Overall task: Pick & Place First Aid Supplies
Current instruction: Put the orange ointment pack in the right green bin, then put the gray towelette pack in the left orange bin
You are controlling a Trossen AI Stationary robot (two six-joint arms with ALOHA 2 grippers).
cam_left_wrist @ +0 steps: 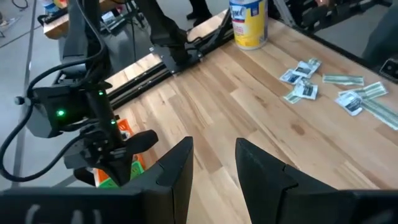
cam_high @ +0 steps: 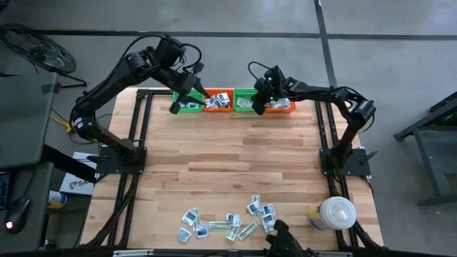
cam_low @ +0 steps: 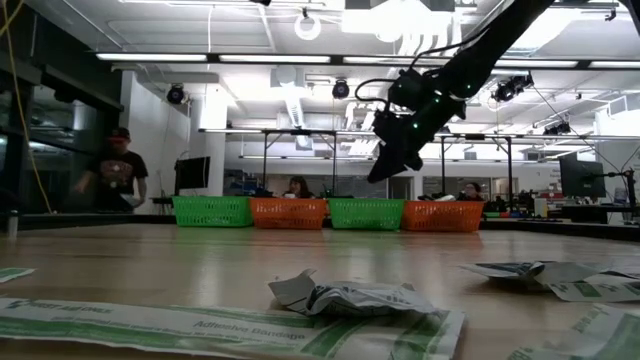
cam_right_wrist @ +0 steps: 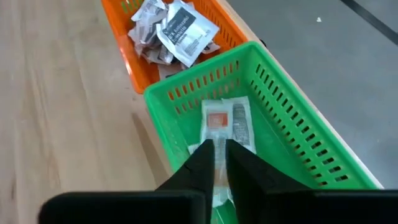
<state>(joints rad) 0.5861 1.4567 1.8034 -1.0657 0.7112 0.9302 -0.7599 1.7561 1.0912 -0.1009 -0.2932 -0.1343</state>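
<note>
Four baskets line the table's far edge: green (cam_high: 187,104), orange (cam_high: 218,101), green (cam_high: 246,101), orange (cam_high: 282,106). My right gripper (cam_right_wrist: 219,163) hangs over the second green basket (cam_right_wrist: 292,137), nearly shut but empty, above a white first aid packet with an orange square (cam_right_wrist: 227,121). The low view shows this gripper (cam_low: 376,172) above that basket's rim. My left gripper (cam_left_wrist: 213,177) is open and holds nothing; it is over the far-left baskets (cam_high: 191,91). Several loose first aid supplies (cam_high: 228,221) lie flat by the near edge. My right gripper has nothing between its two fingertips, with only a narrow gap showing. The fingers slant down from the near side into the green basket. The packet reaches forward inside the basket; whether it rests on the floor I cannot tell.
The orange basket (cam_right_wrist: 174,31) beside the green one holds several crumpled packets. A white round container (cam_high: 334,213) stands at the near right corner. Bare wooden table (cam_high: 228,153) lies between baskets and loose packets. People show in the room behind (cam_low: 115,170).
</note>
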